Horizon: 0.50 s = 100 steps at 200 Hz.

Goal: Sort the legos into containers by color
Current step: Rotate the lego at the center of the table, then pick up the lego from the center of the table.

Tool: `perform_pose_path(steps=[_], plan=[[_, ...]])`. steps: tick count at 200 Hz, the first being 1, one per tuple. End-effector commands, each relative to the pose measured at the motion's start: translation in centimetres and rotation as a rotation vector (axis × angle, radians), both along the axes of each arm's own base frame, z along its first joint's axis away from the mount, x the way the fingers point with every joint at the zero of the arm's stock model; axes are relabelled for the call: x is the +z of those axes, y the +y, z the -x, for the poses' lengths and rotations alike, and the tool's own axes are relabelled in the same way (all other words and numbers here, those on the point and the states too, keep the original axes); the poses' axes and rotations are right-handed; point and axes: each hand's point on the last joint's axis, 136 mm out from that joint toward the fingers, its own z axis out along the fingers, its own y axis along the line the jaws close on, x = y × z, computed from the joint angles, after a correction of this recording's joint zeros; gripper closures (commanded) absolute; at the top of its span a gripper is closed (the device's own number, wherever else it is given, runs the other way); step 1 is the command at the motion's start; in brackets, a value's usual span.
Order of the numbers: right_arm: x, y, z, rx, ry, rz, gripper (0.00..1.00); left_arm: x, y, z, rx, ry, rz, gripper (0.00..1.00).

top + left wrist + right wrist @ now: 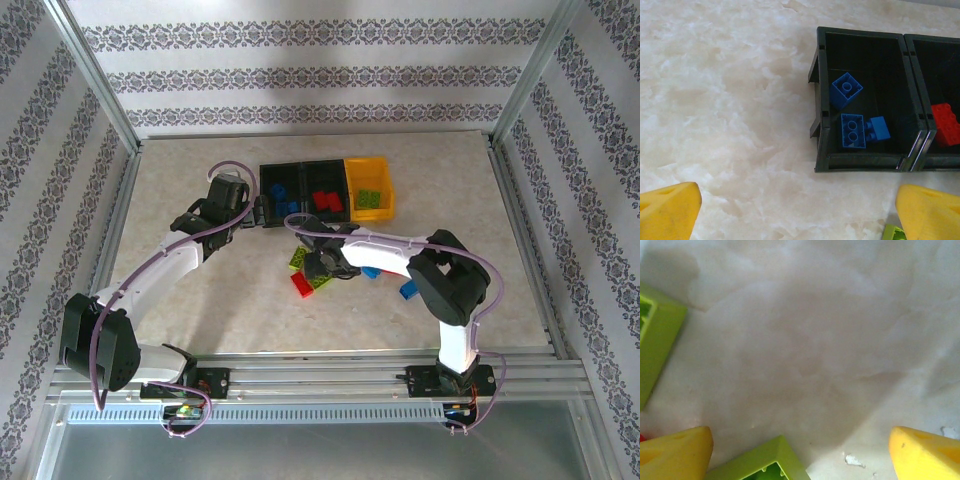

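The containers stand in a row at the back. The left black bin holds three blue legos. The middle black bin holds red legos. The yellow bin holds green legos. My left gripper is open over bare table just in front of the left bin. My right gripper is open and low over loose legos. An upturned green lego lies between its fingers, close to the left finger. Another green lego lies to the left.
More loose legos lie mid-table: a red one, green ones and two blue ones beside the right arm. A green lego's corner shows by the left gripper's right finger. Metal frame rails border the table.
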Motion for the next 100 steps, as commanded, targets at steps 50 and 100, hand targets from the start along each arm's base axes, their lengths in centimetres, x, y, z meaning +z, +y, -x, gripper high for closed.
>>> perform_pose_path(steps=[50, 100], plan=[[0.1, -0.7, 3.8, 0.061, 0.071, 0.034, 0.05, 0.8, 0.2, -0.5, 0.019, -0.035, 0.037, 0.00], [-0.7, -1.7, 4.1, 0.035, 0.067, 0.058, 0.31, 0.4, 0.0, -0.6, 0.017, -0.026, 0.043, 0.00]])
